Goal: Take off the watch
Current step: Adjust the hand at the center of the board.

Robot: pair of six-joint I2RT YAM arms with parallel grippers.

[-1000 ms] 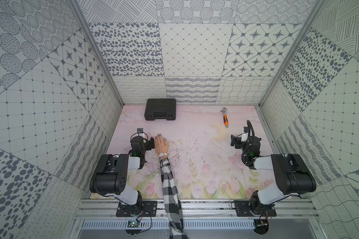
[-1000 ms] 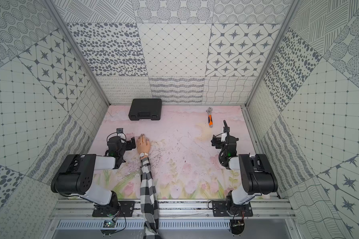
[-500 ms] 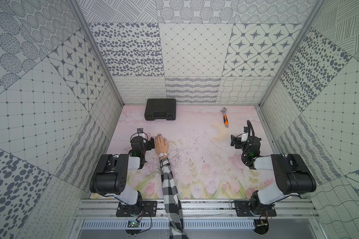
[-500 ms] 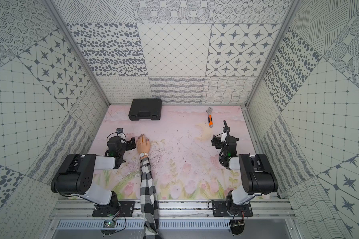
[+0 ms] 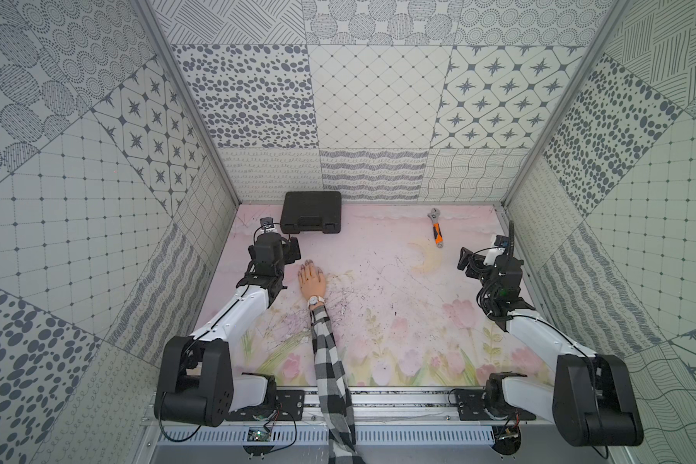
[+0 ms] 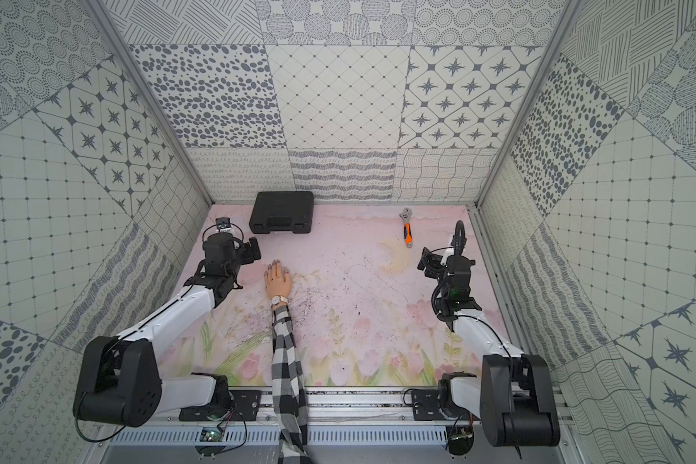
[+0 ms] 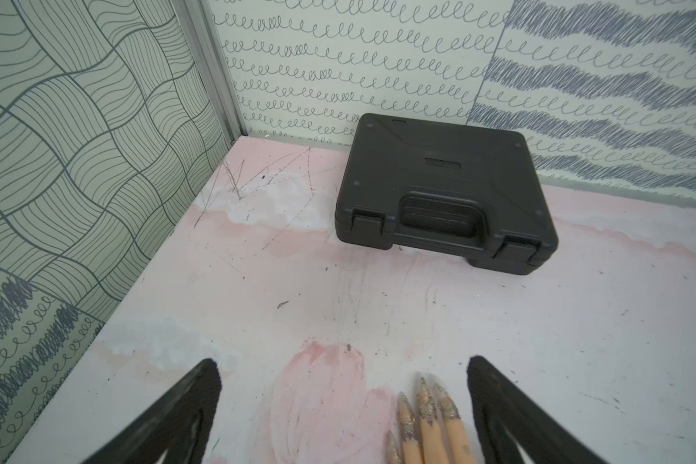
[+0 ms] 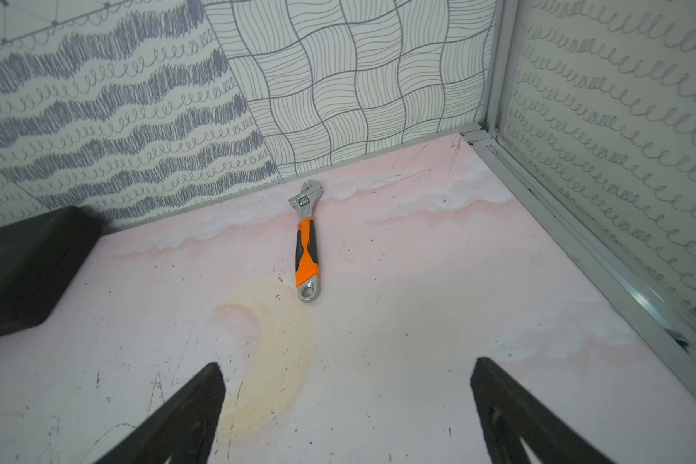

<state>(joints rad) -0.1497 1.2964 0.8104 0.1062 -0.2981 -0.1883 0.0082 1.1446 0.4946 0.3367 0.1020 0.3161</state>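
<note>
Both grippers stand wide apart and empty: the left gripper (image 7: 343,371) moves high above the table, up and to the left of the mannequin hand's (image 5: 312,281) glittery fingertips (image 7: 424,405), and the right gripper (image 8: 346,371) moves well away, facing the wrench (image 8: 307,241). The watch (image 5: 313,299) sits strapped on the wrist, behind the left gripper, back toward its arm's base. My read: that gripper should draw back over the strap and pinch it beside the dial, not the dial itself. Against a second ago, both grippers have risen.

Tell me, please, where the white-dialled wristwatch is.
In both top views, the white-dialled wristwatch wraps the wrist of the peach mannequin hand, beside the checked sleeve, left of centre.
</note>
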